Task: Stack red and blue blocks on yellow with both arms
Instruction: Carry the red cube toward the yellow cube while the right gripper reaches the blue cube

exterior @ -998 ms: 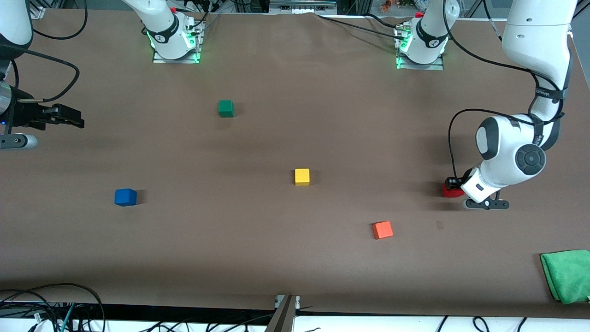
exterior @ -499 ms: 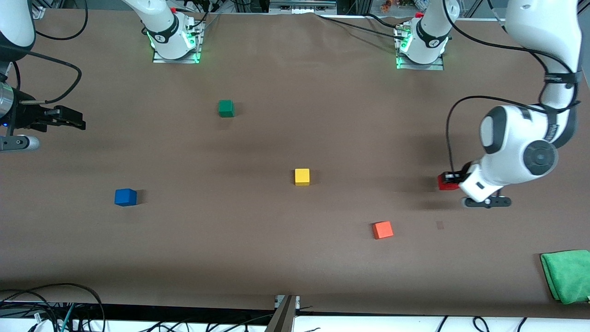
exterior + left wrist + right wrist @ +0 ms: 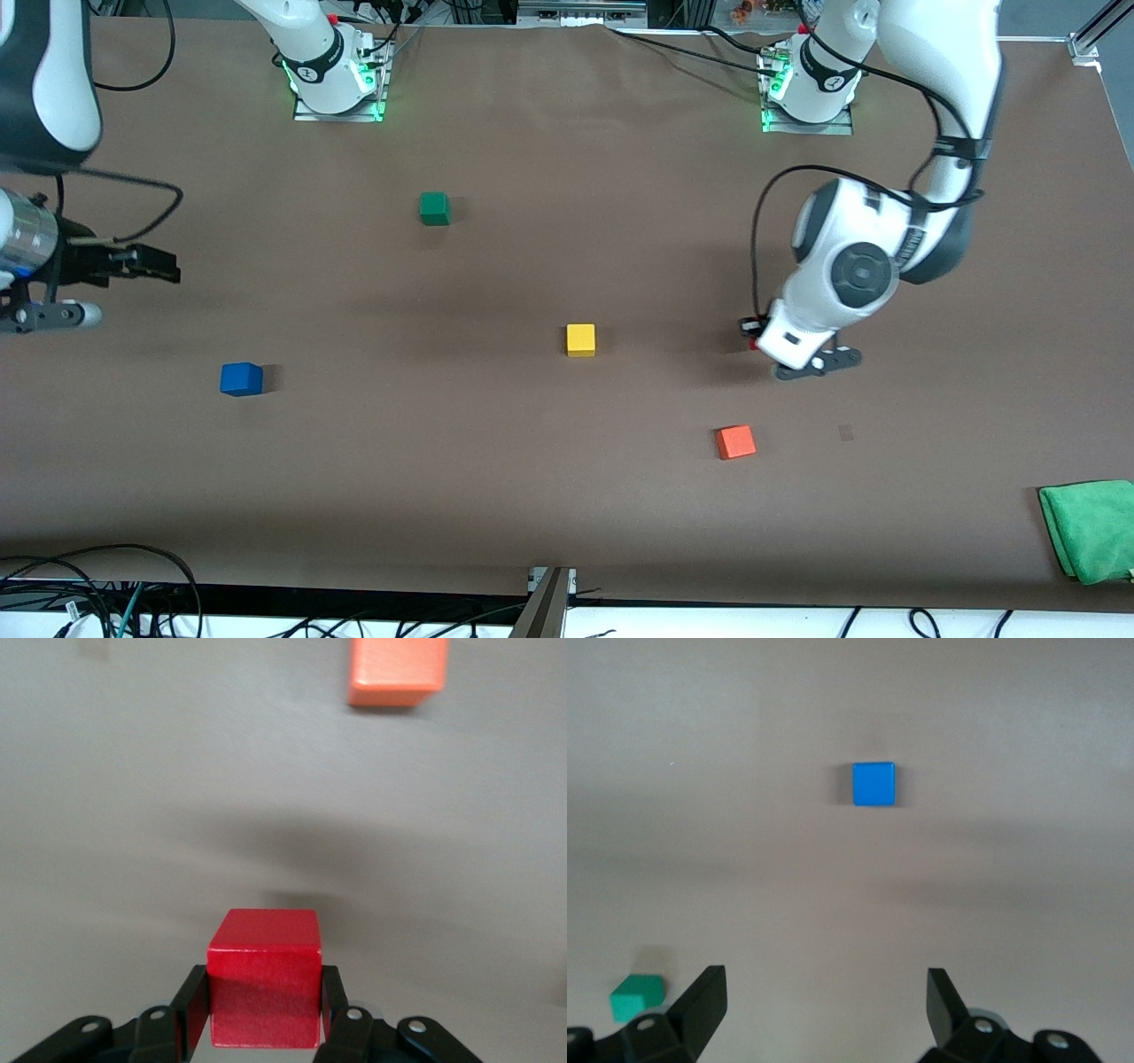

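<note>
My left gripper (image 3: 751,332) is shut on the red block (image 3: 264,979) and holds it in the air above the table, between the yellow block (image 3: 581,339) and the left arm's end. In the front view only a sliver of the red block (image 3: 753,345) shows under the wrist. The blue block (image 3: 241,378) sits on the table toward the right arm's end; it also shows in the right wrist view (image 3: 873,784). My right gripper (image 3: 164,266) is open and empty, up in the air over the table's right-arm end.
An orange cube (image 3: 735,441) lies nearer the front camera than the left gripper and shows in the left wrist view (image 3: 396,670). A green cube (image 3: 434,208) sits toward the bases, also in the right wrist view (image 3: 636,997). A green cloth (image 3: 1090,529) lies at the table's corner.
My left gripper has lifted the red block off the table and carried it toward the yellow block. My right gripper has shifted slightly toward the blue block.
</note>
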Controlling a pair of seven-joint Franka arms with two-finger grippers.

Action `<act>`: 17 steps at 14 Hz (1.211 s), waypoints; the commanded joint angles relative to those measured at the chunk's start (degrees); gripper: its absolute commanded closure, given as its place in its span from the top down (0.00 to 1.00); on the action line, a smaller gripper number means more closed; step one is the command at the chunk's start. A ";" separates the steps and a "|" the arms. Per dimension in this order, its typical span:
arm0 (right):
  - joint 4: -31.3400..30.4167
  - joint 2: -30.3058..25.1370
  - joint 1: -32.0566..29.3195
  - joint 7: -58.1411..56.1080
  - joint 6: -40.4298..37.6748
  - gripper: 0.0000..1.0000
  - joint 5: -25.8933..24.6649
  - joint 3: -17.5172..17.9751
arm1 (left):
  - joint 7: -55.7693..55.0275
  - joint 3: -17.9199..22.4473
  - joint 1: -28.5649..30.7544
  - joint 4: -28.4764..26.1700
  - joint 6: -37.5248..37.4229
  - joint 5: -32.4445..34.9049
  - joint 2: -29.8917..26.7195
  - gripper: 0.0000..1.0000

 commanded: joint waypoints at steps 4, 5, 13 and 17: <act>0.36 12.14 -2.85 -0.61 13.27 1.00 -0.27 0.38 | -16.03 0.95 -9.06 9.56 -7.67 0.19 2.76 0.00; -0.17 13.46 -3.11 -0.70 15.56 1.00 -0.27 0.38 | -18.57 0.95 -10.56 11.84 -9.88 0.19 4.16 0.00; -3.86 20.15 -4.26 -1.14 27.78 1.00 0.09 0.47 | -32.39 0.77 -18.83 26.18 -10.34 -1.12 14.98 0.00; -4.92 21.38 -4.34 -0.96 30.79 1.00 1.31 0.64 | -31.26 0.86 -19.10 29.97 -10.51 -4.11 14.99 0.00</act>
